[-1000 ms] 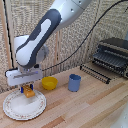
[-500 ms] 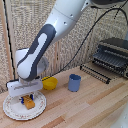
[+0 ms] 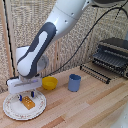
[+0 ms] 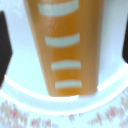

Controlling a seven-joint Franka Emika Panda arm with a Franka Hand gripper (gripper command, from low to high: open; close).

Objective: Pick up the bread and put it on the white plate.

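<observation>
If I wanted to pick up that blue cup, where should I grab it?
Probably by its rim, coming straight down from above. The blue cup stands upright with its open mouth facing up, so one finger of the tool could go inside and the other outside the wall. It stands apart from the yellow bowl, so there looks to be room on every side.

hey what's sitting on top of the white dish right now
The orange-brown loaf lies on the white dish, between the open fingers of the hand just above it. The dish surface under the loaf is covered.

A yellow bowl (image 3: pixel 49 82) sits near a blue cup (image 3: pixel 74 83) on the wooden table (image 3: pixel 90 107), a black toaster oven (image 3: pixel 112 56) behind
</observation>
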